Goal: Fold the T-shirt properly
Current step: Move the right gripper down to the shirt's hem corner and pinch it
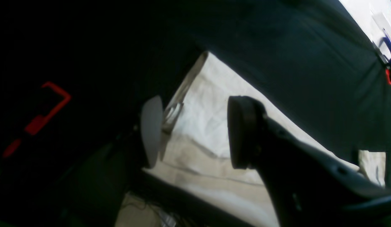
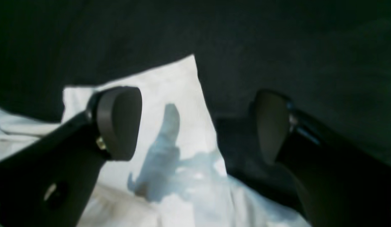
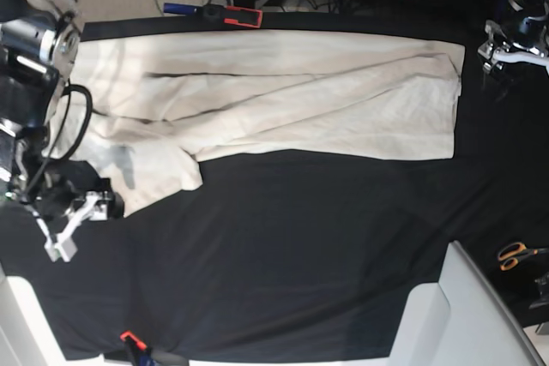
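The cream T-shirt lies spread along the far side of the black tablecloth, one short sleeve sticking out toward the front left. My right gripper hovers at that sleeve. In the right wrist view it is open, one finger over the sleeve and the other over black cloth. My left gripper is by the shirt's far right corner. In the left wrist view it stands open, nothing clamped, with the shirt's hem edge next to the pale pad and cloth showing in the gap.
Orange-handled scissors lie at the right edge. A red and black clamp sits at the table's back edge, another at the front. A white panel covers the front right corner. Cables crowd the back.
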Controlling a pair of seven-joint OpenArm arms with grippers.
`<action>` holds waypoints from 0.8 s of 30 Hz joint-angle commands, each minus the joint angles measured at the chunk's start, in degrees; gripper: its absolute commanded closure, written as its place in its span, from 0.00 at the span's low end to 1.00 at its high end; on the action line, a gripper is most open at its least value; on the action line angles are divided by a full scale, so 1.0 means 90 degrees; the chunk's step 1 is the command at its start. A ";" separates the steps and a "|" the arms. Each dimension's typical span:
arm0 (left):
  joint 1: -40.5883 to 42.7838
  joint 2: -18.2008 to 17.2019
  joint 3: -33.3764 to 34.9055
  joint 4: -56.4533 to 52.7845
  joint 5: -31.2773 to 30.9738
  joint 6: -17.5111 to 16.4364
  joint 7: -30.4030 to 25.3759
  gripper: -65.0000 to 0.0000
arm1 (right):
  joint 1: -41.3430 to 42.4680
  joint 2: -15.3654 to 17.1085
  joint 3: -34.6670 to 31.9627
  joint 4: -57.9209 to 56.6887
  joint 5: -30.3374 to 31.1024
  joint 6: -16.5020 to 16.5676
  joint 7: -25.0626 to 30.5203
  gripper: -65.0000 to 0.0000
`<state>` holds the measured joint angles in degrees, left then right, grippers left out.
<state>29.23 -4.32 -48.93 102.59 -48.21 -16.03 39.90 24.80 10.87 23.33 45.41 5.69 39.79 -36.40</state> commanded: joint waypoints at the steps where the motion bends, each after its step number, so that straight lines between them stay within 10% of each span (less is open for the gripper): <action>1: 0.0049 -0.0082 -0.0048 0.0103 -0.0080 -0.0031 -0.0131 0.49 | 0.0366 0.0125 0.0030 -0.0283 -0.0091 0.0023 0.0328 0.20; 10: 0.0009 -0.0082 -0.0048 0.0103 -0.0080 -0.0031 -0.0131 0.49 | 0.0913 0.0516 0.0011 -0.2579 -0.0501 -0.0099 0.2106 0.20; 24: -0.0137 -0.0082 -0.0029 0.0084 -0.0080 -0.0031 -0.0131 0.49 | 0.0874 0.0223 -0.0019 -0.2921 -0.0530 -0.0148 0.2194 0.20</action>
<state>27.81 -4.29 -48.88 102.56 -48.05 -16.01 39.94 31.57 12.80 23.35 18.98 1.08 38.00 -15.51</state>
